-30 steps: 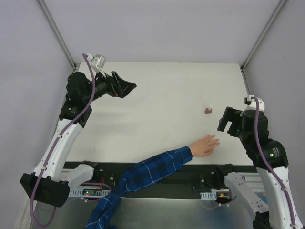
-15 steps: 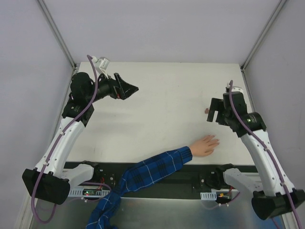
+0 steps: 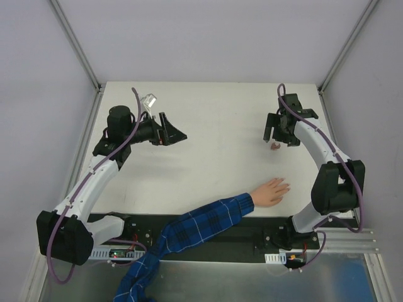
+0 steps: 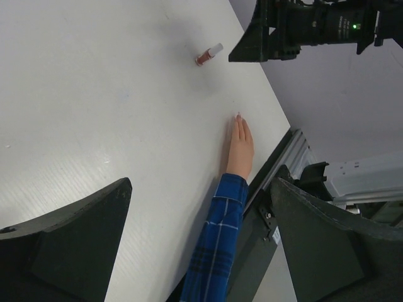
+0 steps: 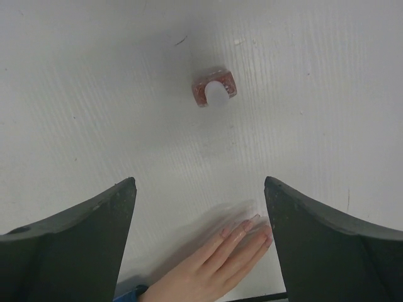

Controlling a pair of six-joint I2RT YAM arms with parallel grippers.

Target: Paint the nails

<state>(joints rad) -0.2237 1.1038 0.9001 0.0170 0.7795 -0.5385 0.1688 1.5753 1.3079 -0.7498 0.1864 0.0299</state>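
A pale peach hand (image 3: 271, 192) with a blue-and-white plaid sleeve (image 3: 201, 223) lies flat at the table's near edge. Its tiny nails (image 5: 249, 222) show at the fingertips in the right wrist view, and also in the left wrist view (image 4: 238, 116). A small dark reddish bottle (image 3: 275, 146) with a white cap stands beyond the hand; it also shows in both wrist views (image 5: 214, 88) (image 4: 208, 55). My right gripper (image 3: 277, 138) is open and empty, hovering just above and beyond the bottle (image 5: 200, 181). My left gripper (image 3: 181, 134) is open and empty, raised over the table's left part (image 4: 200, 184).
The white table (image 3: 214, 119) is bounded by grey walls and metal corner posts (image 3: 75, 44). A black and metal rail (image 3: 252, 236) runs along the near edge under the sleeve. My right arm (image 4: 308, 25) shows at the top of the left wrist view.
My right arm has swung from beside the hand to the far side, its gripper now over the bottle. My left gripper has shifted slightly right and nearer. The hand has not moved.
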